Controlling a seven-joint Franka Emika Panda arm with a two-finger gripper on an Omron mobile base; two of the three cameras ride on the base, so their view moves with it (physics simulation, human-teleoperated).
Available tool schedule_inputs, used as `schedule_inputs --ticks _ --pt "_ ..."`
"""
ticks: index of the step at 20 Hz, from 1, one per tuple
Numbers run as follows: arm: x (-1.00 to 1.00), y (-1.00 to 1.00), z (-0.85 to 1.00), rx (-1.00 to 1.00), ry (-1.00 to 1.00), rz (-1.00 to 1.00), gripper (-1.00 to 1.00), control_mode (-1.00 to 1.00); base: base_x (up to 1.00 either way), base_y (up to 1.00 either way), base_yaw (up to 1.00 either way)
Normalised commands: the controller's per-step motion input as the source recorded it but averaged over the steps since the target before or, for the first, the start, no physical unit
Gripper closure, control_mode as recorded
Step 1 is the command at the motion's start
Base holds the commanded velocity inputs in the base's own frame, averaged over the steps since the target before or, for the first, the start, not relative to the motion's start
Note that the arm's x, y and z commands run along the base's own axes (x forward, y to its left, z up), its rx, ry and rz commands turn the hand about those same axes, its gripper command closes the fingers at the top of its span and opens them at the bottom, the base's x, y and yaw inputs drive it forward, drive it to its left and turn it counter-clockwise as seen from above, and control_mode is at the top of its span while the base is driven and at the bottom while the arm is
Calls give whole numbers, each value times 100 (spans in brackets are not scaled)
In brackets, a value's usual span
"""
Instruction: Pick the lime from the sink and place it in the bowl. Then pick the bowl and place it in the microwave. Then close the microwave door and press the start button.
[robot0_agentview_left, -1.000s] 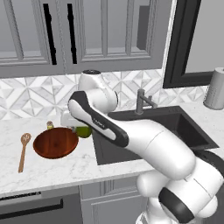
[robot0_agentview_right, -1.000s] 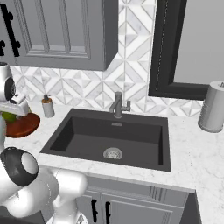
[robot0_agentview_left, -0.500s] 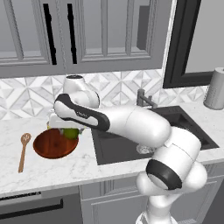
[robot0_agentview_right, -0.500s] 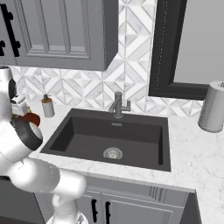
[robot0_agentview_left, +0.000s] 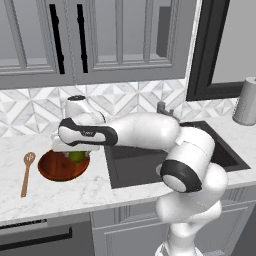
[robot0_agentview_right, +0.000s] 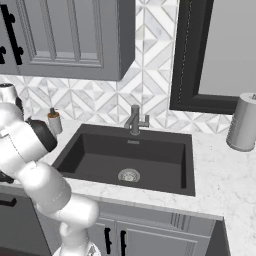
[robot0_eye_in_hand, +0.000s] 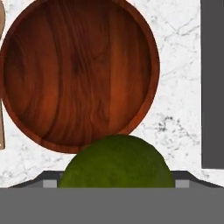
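Lime (robot0_eye_in_hand: 114, 161) sits gripped in the claw (robot0_agentview_left: 76, 154) above the bowl (robot0_eye_in_hand: 78, 74).

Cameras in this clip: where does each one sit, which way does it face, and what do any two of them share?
Left base view: behind the arm on its left, looking forward and down at the counter; the white arm reaches left, holding the lime over the bowl.
Right base view: behind on its right, facing the sink and faucet; the arm's elbow shows at left.
Hand view: on the hand, looking down into the bowl, with the lime close below.
Shared: both base views show the sink; the left base and hand views show bowl and lime.
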Motion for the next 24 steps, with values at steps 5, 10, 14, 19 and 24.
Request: schedule_inputs --ticks 5,10,14,19,24 --pt "23 15 -33 0 0 0 100 -100 0 0 0" --pt "27 23 -29 0 0 0 100 -100 0 0 0" --pt "23 23 -31 0 0 0 100 -100 0 0 0" --pt "26 14 -35 -3 0 -1 100 -100 0 0 0" --pt "26 13 -38 -5 0 -1 -100 -100 0 0 0"
